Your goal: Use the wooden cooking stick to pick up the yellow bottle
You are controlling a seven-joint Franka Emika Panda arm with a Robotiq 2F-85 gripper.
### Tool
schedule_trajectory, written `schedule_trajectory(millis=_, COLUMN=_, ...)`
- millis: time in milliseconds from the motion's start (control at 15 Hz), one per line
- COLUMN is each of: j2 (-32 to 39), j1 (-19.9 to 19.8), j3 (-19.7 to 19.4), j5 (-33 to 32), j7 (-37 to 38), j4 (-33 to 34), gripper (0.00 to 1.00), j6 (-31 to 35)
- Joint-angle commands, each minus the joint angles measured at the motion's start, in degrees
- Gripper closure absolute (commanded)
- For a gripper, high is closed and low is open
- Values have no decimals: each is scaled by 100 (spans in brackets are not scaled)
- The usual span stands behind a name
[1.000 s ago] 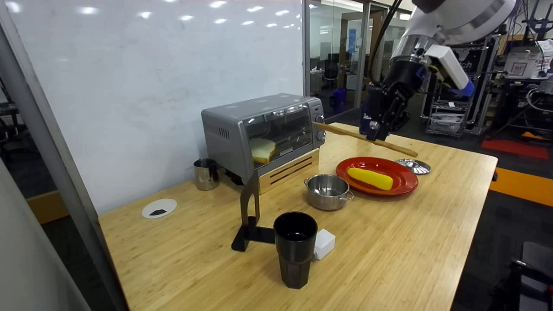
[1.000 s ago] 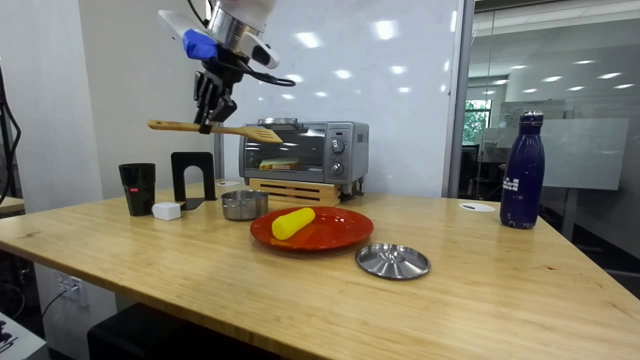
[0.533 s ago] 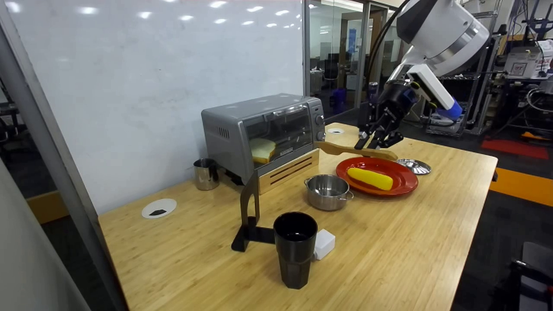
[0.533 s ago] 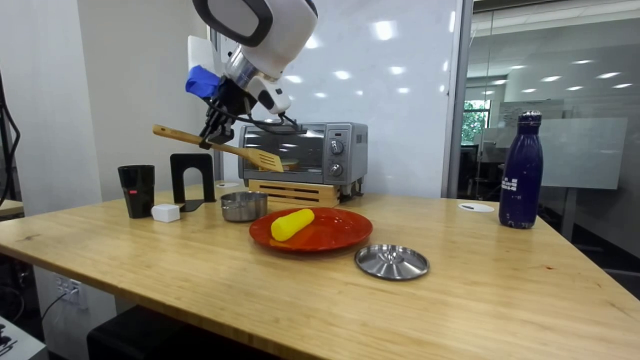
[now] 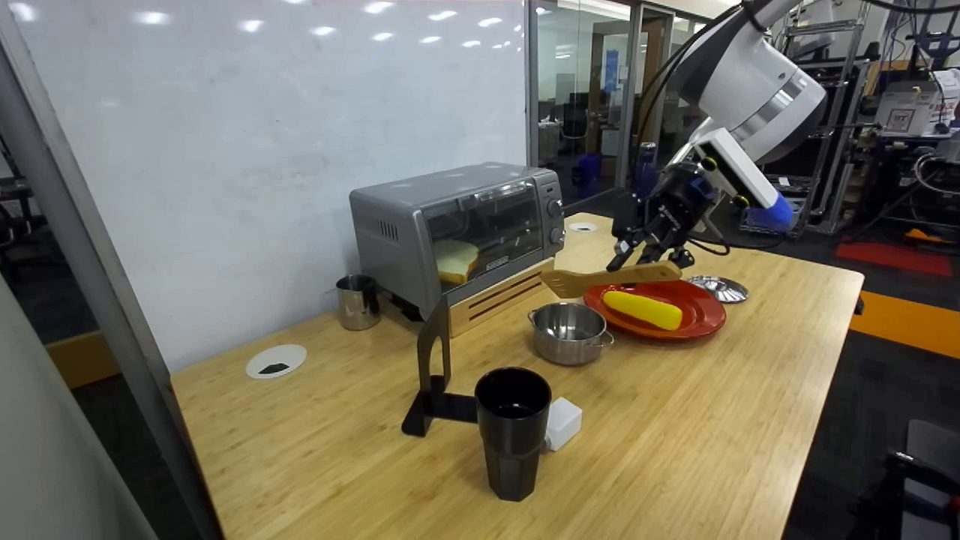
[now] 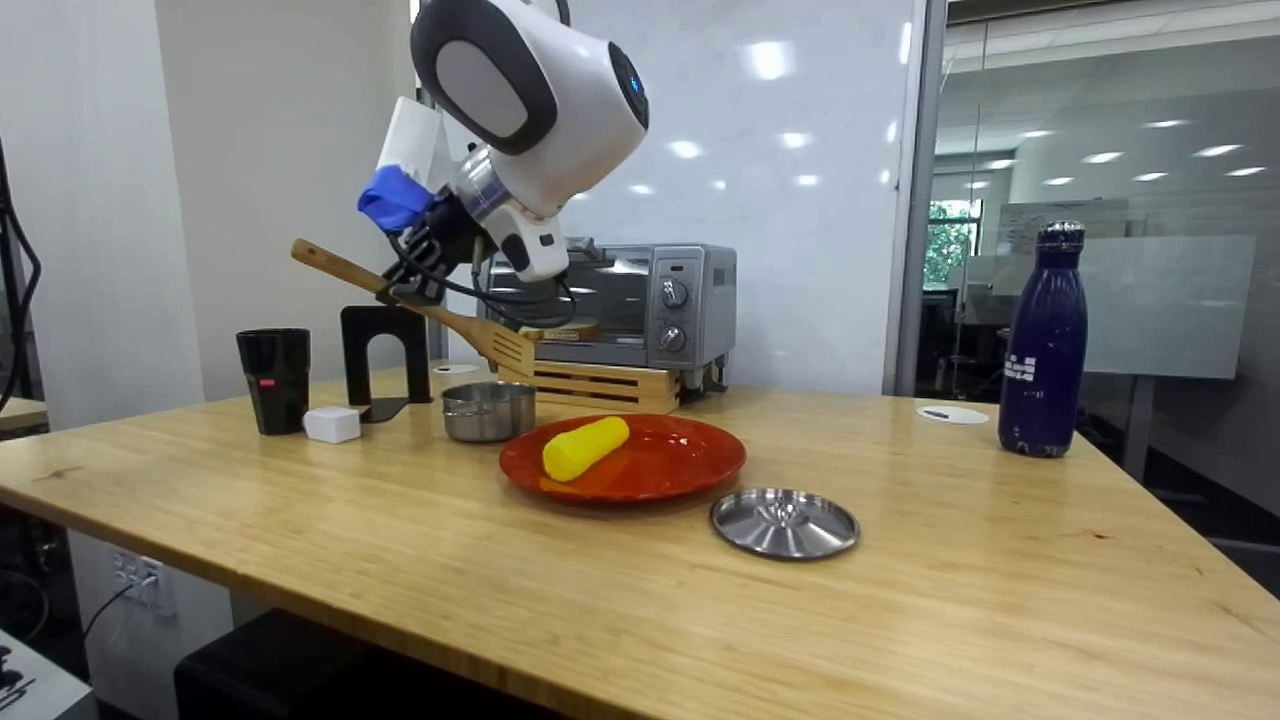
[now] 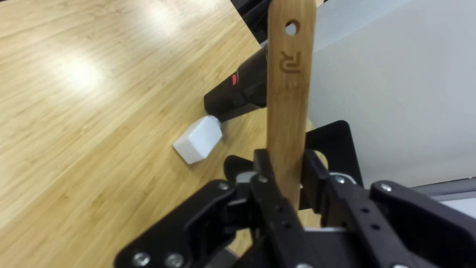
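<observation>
Claw pinches the wooden spatula; the yellow bottle lies lower, apart, on the red plate.

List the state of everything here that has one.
Wooden spatula: tilted, blade down
Jaws: shut on spatula handle
Yellow bottle: lying on red plate
Toaster oven: door shut, bread inside
Steel pot: upright, uncovered
Pot lid: knob up
Black cup: upright
Steel cup: upright
Blue bottle: upright
Bookend: upright

We see smooth wood in the spatula, grained wood with a sheen in the table, shiny metal in the pot and lid, a glossy plate and a plastic-looking yellow bottle.
</observation>
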Motion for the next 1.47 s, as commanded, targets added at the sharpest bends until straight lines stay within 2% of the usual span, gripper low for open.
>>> schedule_trajectory(millis=0, j2=427, j1=-238, j3=-10, j5=43, j7=165, j4=169, gripper=94, j6=-204)
schedule_trajectory(millis=200, j2=488, j1=-255, j3=-6, j5=-25, j7=273, j4=81, gripper=94, j6=16)
schedule_trajectory(millis=667, j2=-17, j1=13, j3=178, j5=-391, j7=362, j4=-49, gripper=94, j6=531)
schedule_trajectory(millis=1000, j2=-722, j1=176, j3=320, j5=-987, j7=544, j4=-365, gripper=94, j6=945)
schedule_trajectory(millis=1400, j2=-1578, j1=104, j3=336, j5=-1443, j7=776, j4=-992, gripper=94, j6=1344)
